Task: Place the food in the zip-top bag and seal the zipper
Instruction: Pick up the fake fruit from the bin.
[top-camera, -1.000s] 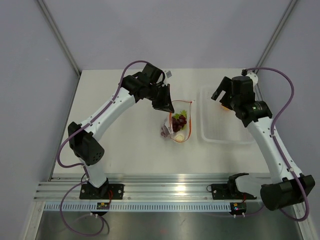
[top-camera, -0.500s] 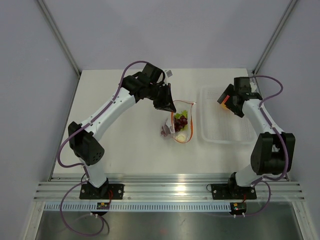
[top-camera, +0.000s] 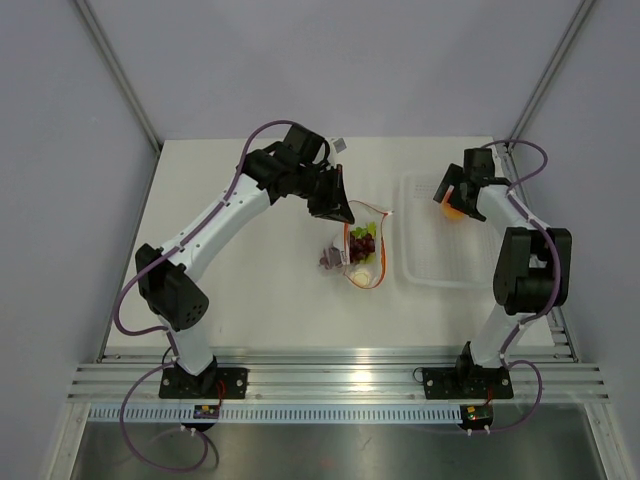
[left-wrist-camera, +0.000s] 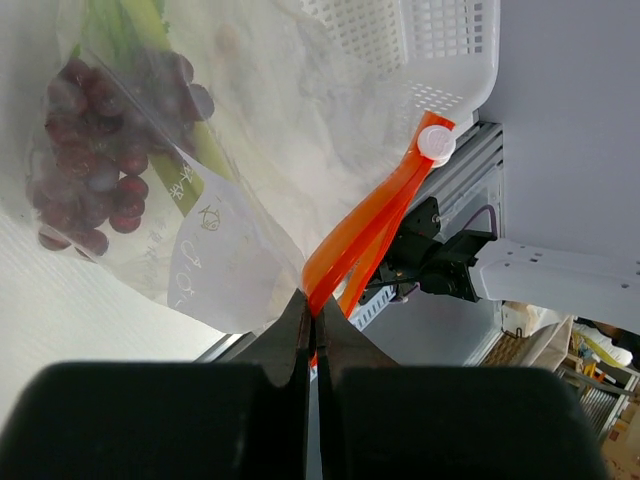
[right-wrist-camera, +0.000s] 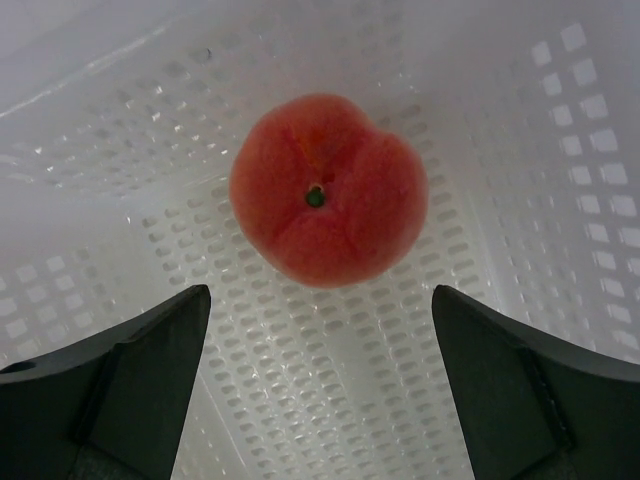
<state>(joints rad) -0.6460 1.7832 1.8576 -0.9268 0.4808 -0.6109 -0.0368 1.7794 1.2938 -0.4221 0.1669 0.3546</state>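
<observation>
The step in hand appears to be fetching the last piece of food. The right hand hangs spread wide above the peach-like fruit, which lies alone in the far corner of the tray at the right of the tabletop. To do this well, the hand should probably come straight down with the fruit centred between its fingers. It should close across the widest part with only light pressure, since the fruit is round, smooth-skinned and likely to roll or squirt sideways on the slick floor. The tray wall stands close behind the fruit, so the fingers would do better to close along the wall than against it. The left hand is pinched tight on the orange-red zipper, lifting the mouth of the zip-top bag at the middle of the tabletop, left of the tray. That mouth looks narrow, so the drop will need careful aim. The bag is thin, crinkly clear film that sags and folds. The dark red grapes, a knobbly cluster of small glossy spheres, and the long pale-green stalks already lie inside it. The zipper is a flat flexible strip ending in a small white slider tab. The tray is rigid pale plastic, perforated in a regular grid.
</observation>
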